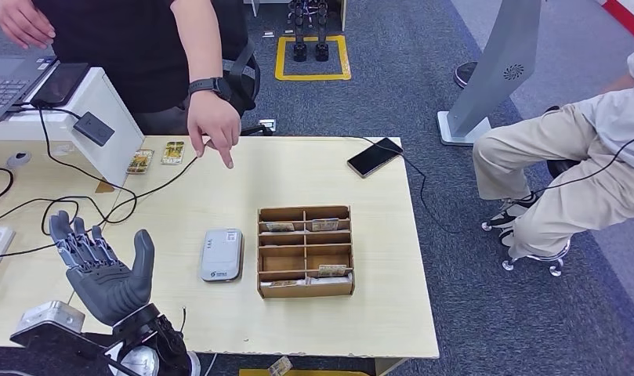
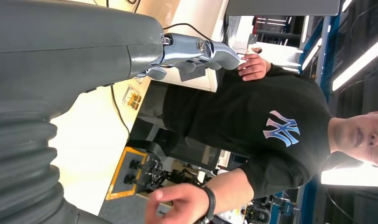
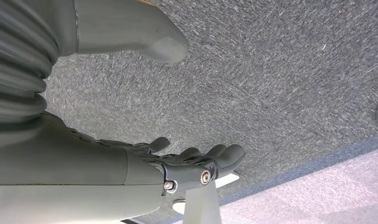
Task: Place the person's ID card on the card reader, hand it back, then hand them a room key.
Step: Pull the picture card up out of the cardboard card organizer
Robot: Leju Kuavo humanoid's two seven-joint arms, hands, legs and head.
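Here, the rounded grey-and-white plastic card reader [image 1: 221, 254] lies flat on the pale wooden table [image 1: 313, 168], nothing on top of it. Just beside it sits a brown cardboard organiser box [image 1: 305, 251], its compartments holding several thin cards. Two patterned cards [image 1: 156, 156] lie near the table's far edge, close to a person's lowered hand [image 1: 214, 124]. The robot's grey left hand [image 1: 102, 265] is raised, fingers spread, empty. Its right hand [image 3: 182, 163] hangs over speckled grey carpet, fingers loosely extended, holding nothing.
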